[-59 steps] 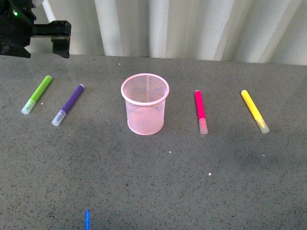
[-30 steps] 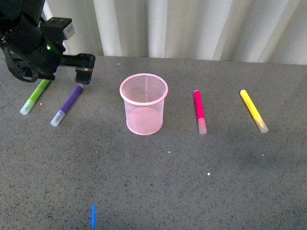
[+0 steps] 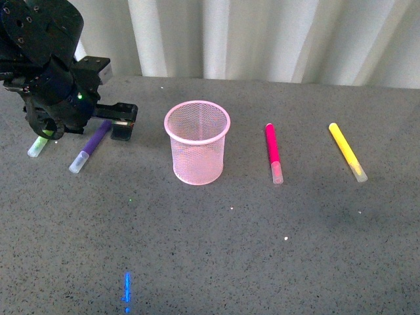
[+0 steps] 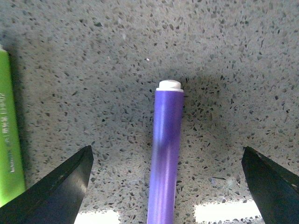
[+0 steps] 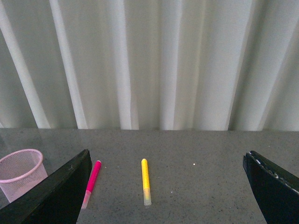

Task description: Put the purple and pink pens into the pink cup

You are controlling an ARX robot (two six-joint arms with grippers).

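- Count: four pens, namely one green pen, one purple pen, one pink pen and one yellow pen, plus one pink cup.
- The purple pen lies left of the pink cup, long axis diagonal, clear cap near-left. The pink pen lies right of it, axis near-to-far, cap nearest.
- The left claw is spread wide, straddling the purple pen without contact. The right claw is also wide.
- Change: the left claw has descended from the far-left edge and now covers most of the green pen.

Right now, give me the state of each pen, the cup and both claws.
purple pen: lying flat, ungripped.
pink pen: lying flat, untouched.
green pen: lying flat.
yellow pen: lying flat.
pink cup: upright, empty.
left claw: open, straddling the purple pen.
right claw: open, holding nothing.
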